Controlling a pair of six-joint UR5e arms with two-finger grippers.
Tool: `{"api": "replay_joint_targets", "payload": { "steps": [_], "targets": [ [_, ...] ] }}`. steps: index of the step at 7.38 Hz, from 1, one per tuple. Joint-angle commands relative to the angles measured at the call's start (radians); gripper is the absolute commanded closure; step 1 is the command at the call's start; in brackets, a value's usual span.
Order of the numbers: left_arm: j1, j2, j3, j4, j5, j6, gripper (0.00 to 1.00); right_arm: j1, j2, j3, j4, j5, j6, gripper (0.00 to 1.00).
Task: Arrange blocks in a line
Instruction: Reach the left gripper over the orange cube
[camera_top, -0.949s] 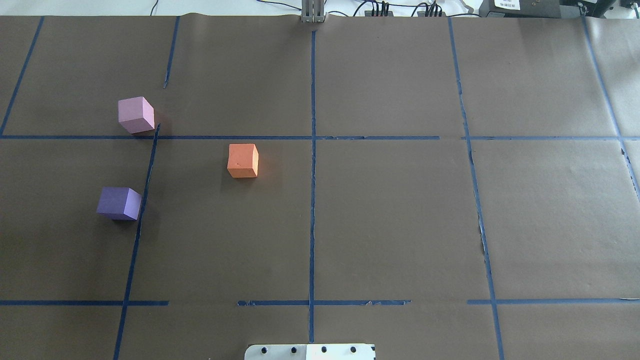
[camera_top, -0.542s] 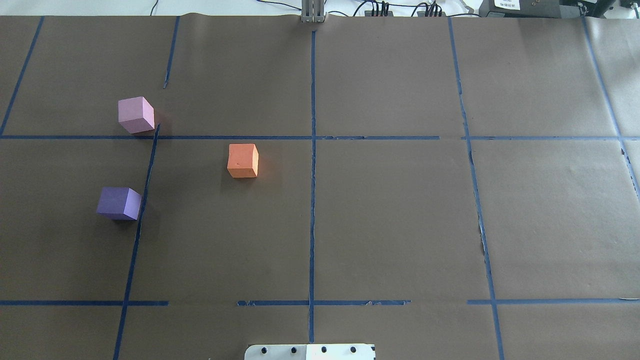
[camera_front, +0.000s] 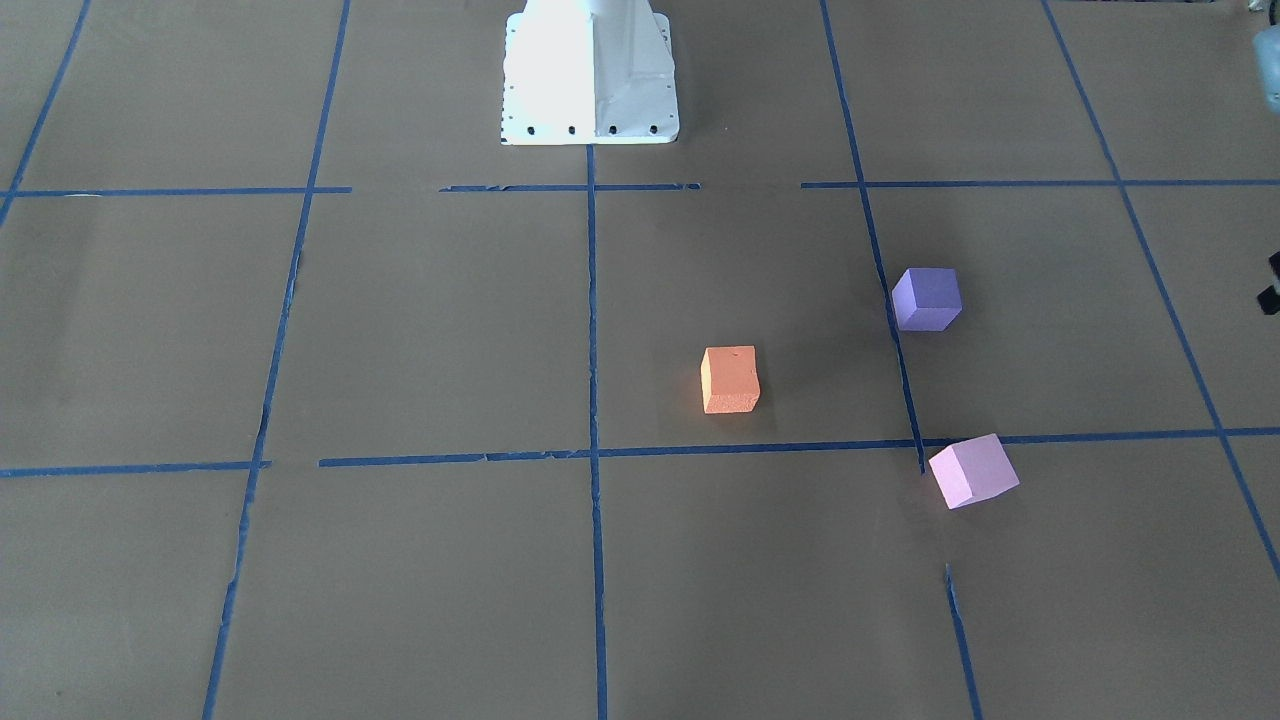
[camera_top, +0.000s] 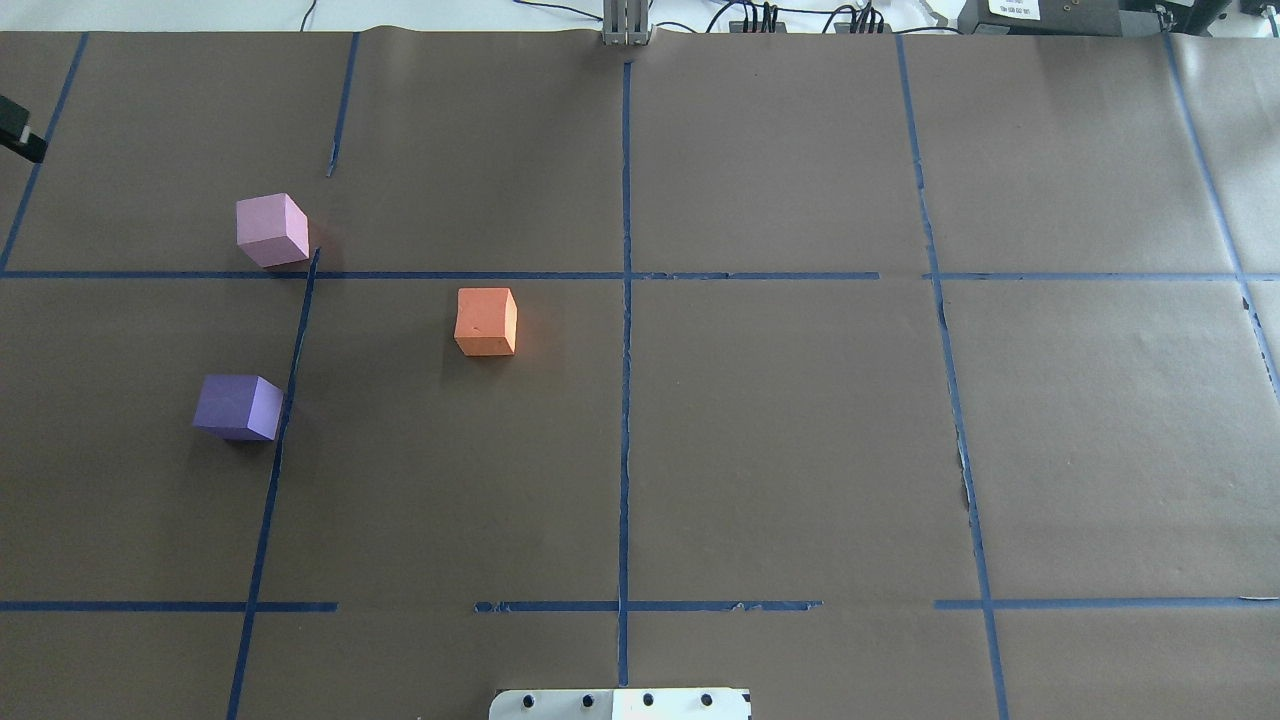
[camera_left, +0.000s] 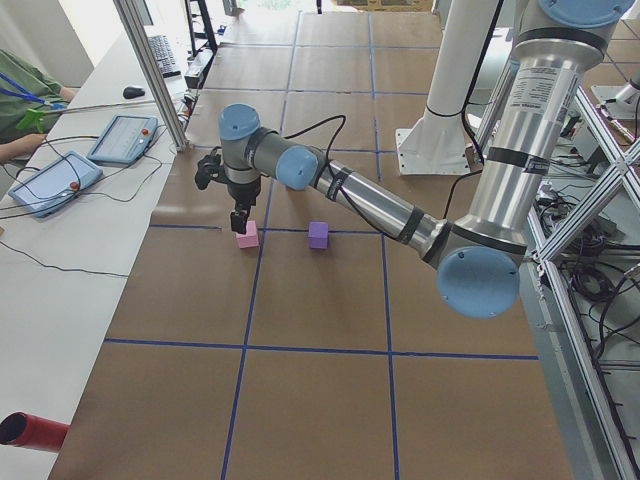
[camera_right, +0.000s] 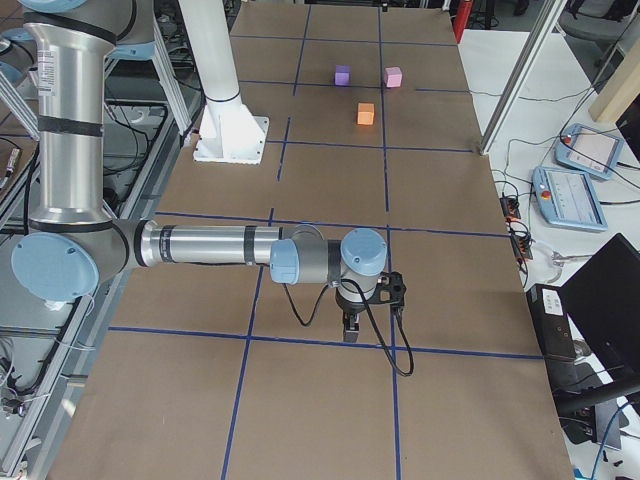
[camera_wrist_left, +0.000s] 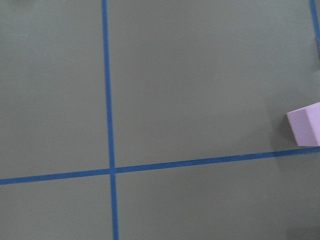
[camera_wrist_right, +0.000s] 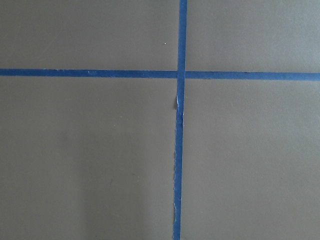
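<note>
Three cubes sit apart on the brown paper, on my left side. The orange block (camera_top: 486, 321) (camera_front: 730, 379) is nearest the centre line. The dark purple block (camera_top: 238, 407) (camera_front: 927, 298) is nearer my base. The pale pink block (camera_top: 271, 229) (camera_front: 972, 471) is farther out and shows at the right edge of the left wrist view (camera_wrist_left: 306, 127). Only a black bit of my left gripper (camera_top: 20, 130) shows at the overhead view's left edge, left of the pink block; I cannot tell its state. My right gripper (camera_right: 350, 328) hangs far from the blocks over bare paper; I cannot tell its state.
Blue tape lines (camera_top: 625, 400) split the paper into a grid. My white base plate (camera_top: 620, 703) is at the near edge. Teach pendants (camera_left: 120, 138) and cables lie on the white side table beyond the far edge.
A black part of my left gripper has come into the overhead view at its left edge. The three blocks have not moved.
</note>
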Motion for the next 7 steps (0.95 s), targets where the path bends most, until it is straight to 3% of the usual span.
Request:
{"api": "replay_joint_targets", "payload": {
  "steps": [1, 2, 3, 6, 7],
  "targets": [
    [0.167, -0.11, -0.038, 0.0, 0.004, -0.257, 0.0, 0.0, 0.0, 0.0, 0.0, 0.001, 0.0, 0.0],
    [0.283, -0.151, -0.084, 0.0, 0.105, -0.413, 0.0, -0.001, 0.0, 0.0, -0.001, 0.001, 0.0, 0.0],
    [0.418, -0.235, -0.049, 0.023, 0.197, -0.601, 0.0, 0.0, 0.0, 0.0, 0.0, 0.001, 0.0, 0.0],
    [0.52, -0.284, 0.066, -0.095, 0.245, -0.658, 0.0, -0.001, 0.0, 0.0, 0.0, 0.001, 0.0, 0.0],
    [0.574, -0.305, 0.101, -0.108, 0.345, -0.665, 0.0, 0.0, 0.0, 0.0, 0.0, 0.001, 0.0, 0.0]
  ]
}}
